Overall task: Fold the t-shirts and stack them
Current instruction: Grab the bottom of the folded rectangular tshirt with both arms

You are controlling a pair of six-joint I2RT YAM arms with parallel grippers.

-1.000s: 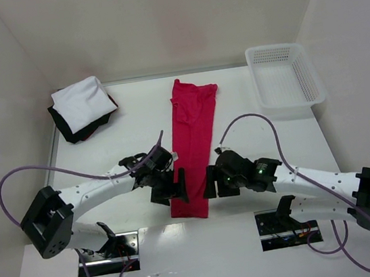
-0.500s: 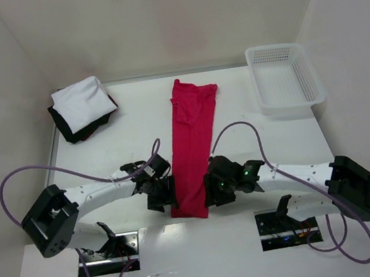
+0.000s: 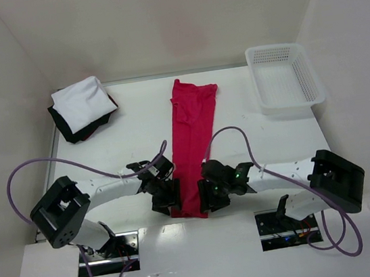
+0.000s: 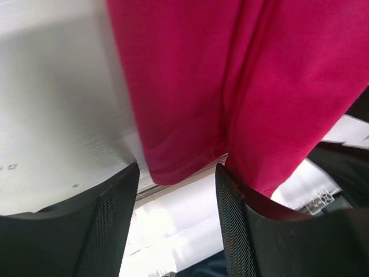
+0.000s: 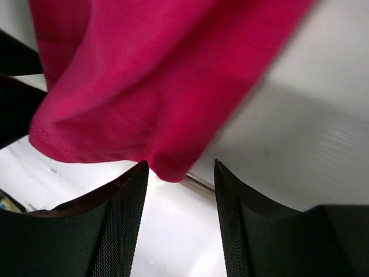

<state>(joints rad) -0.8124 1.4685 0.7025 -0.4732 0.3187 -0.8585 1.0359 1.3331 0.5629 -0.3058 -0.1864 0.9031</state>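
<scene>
Both arms have closed in on the crimson red cloth t-shirt (image 3: 192, 134), a long strip mid-frame on the white worktop (image 3: 129, 132). Left fingers (image 4: 109, 231) and right fingers (image 5: 118, 231) stand spread astride its bottom hem corners. It looks soft and limp, so pinch those corners.

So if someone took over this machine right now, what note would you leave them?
Left gripper: open, fingers either side of the near left corner of the red t-shirt.
Right gripper: open, straddling its near right corner.
The red t-shirt lies as a long narrow strip down the middle of the table.
Done: white t-shirt folded, lying on the black t-shirt at the far left.
Left to do: grip the near hem, fold the strip up short, then probably add it to that pile.
</scene>
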